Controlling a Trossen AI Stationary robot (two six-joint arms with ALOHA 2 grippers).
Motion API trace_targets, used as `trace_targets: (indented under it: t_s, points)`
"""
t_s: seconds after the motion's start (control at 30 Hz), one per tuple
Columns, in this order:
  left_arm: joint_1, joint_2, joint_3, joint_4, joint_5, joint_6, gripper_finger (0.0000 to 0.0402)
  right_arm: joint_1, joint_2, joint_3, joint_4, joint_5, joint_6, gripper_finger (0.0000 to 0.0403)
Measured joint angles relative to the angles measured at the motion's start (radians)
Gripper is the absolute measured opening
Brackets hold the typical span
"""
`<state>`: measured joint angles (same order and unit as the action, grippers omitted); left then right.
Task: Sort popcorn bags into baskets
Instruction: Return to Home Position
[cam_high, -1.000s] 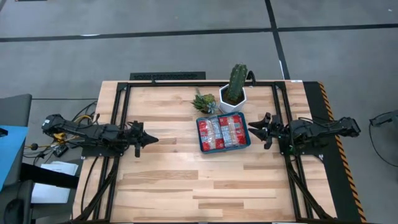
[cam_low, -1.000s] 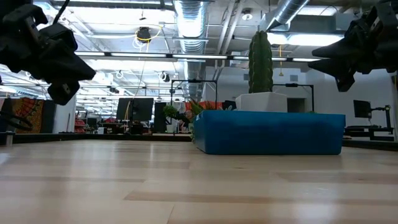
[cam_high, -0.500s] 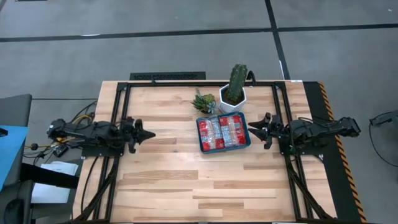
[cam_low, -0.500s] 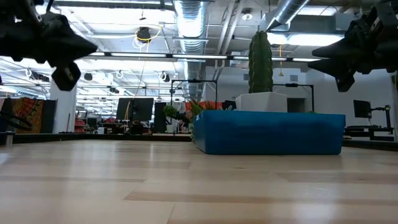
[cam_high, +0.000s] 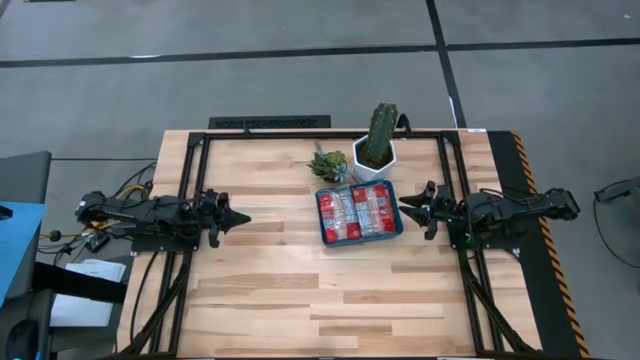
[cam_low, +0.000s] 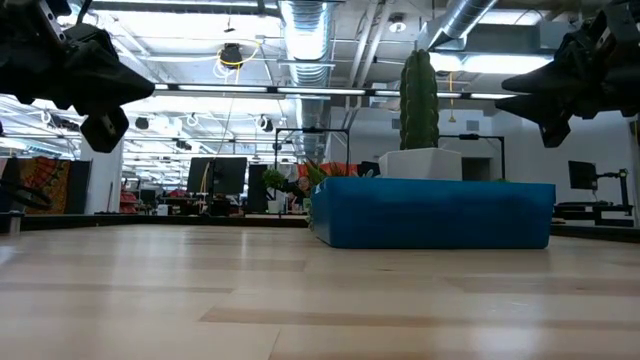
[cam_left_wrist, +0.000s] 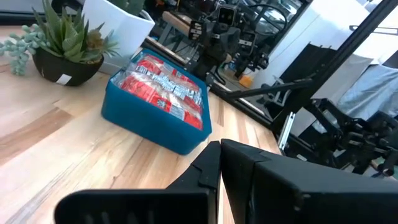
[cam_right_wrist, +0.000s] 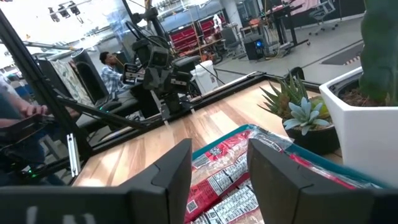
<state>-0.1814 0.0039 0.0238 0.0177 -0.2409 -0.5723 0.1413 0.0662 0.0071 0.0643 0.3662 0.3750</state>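
The teal-blue tray stands flat on the wooden table, right of centre, and shows as a blue wall in the low view. Red popcorn packets with white label panels lie side by side inside it, filling it. My right gripper hovers open just off the tray's right side, above table height, its fingers framing the packets. My left gripper hangs shut over the table's left part, well away from the tray. No packet lies on the bare table.
A cactus in a white hexagonal pot stands right behind the tray's far edge, with a small succulent to its left. Black frame rails run along the table's left, right and far sides. Bare wood spreads across the middle and near part.
My left gripper has risen a little, staying nearly level. The right gripper, the tray and the packets have kept still.
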Motion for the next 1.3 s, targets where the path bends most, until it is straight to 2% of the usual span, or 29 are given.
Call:
trace_targets:
  t_s: [1.3]
  points:
    - [-0.007, 0.005, 0.0, -0.001, -0.001, 0.0, 0.0, 0.0, 0.0, 0.0, 0.0, 0.0, 0.0, 0.0178]
